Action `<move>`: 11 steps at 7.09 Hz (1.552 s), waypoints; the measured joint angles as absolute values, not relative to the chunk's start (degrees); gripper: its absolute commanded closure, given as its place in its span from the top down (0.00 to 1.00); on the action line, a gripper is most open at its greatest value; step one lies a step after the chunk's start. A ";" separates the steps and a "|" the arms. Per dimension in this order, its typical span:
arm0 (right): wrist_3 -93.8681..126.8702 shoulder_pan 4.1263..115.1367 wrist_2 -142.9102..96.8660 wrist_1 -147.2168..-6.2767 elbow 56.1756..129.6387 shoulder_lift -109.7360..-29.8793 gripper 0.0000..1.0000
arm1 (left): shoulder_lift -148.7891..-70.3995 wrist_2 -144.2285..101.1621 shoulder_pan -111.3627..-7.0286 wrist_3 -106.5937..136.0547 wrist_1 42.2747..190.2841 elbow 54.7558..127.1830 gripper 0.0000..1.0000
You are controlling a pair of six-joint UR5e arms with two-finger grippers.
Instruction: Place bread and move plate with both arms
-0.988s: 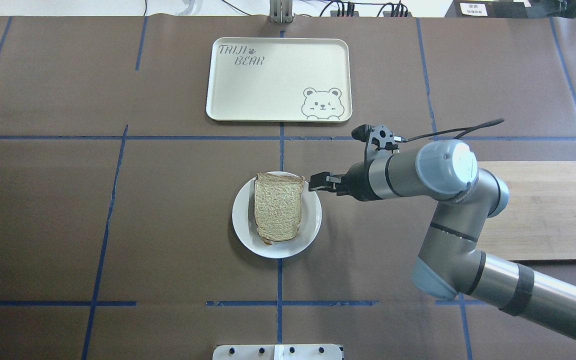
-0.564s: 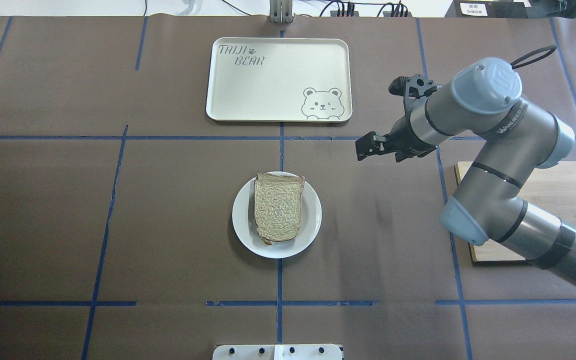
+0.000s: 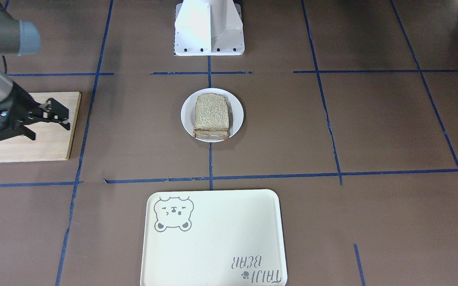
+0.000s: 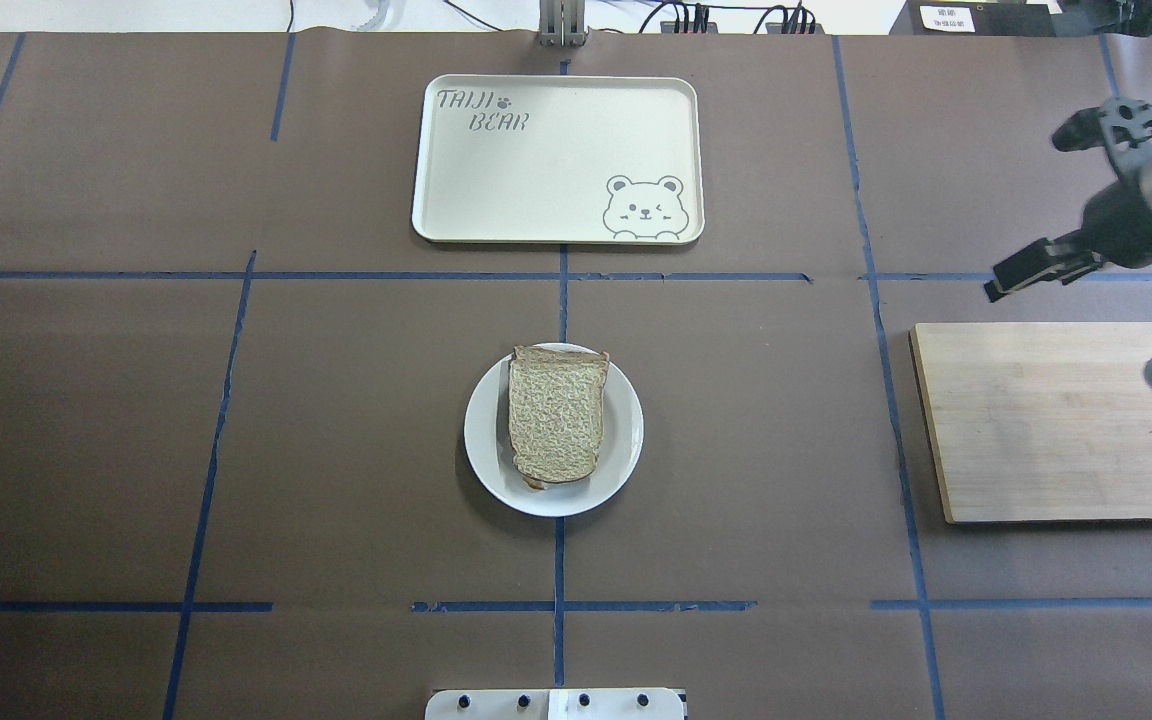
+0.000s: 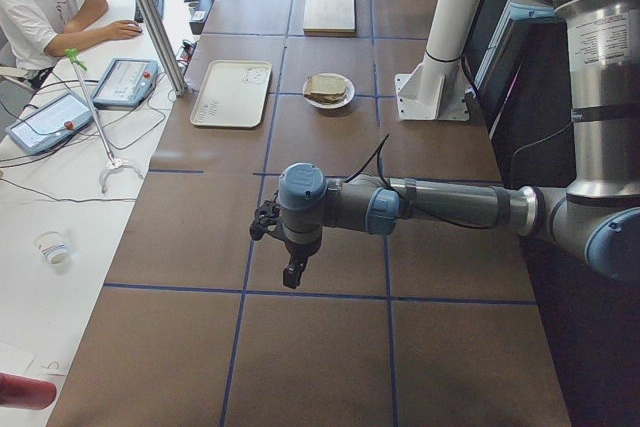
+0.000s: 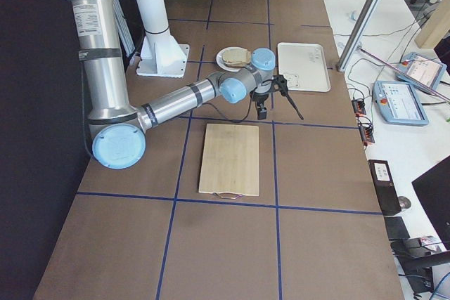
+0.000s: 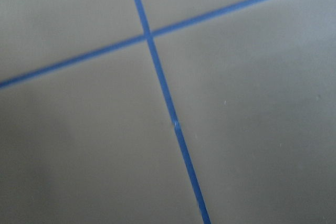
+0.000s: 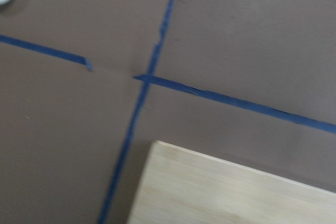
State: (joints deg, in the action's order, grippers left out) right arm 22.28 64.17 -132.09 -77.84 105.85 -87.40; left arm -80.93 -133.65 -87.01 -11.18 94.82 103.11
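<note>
Bread [image 4: 556, 415] on plate [image 4: 626, 445], tray [image 4: 536, 190] beyond; right hand [image 4: 998, 285] parted, empty; left hand [image 5: 291, 272] empty, its opening unreadable.

Right gripper [image 4: 1004, 283] pulled back from plate [image 4: 626, 440] rim, swung out rightward, now past cutting board's [image 4: 1036, 420] far edge.
</note>
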 measured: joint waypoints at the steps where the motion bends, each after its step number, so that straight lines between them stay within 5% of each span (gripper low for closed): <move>1: 13.50 68.40 -132.75 -78.18 105.81 -92.29 1.00 | -83.24 -133.61 -87.01 -11.12 96.23 101.42 1.00; 5: -14.03 85.94 -134.03 -94.08 105.92 -100.84 1.00 | -90.71 -138.46 -86.94 -10.42 97.28 94.83 1.00; 8: -16.12 88.38 -134.08 -96.59 106.01 -102.40 1.00 | -90.95 -149.41 -85.28 -8.30 98.49 95.72 1.00; 11: -15.88 88.46 -134.26 -96.68 105.83 -102.08 1.00 | -90.99 -156.27 -79.26 18.76 117.73 95.45 1.00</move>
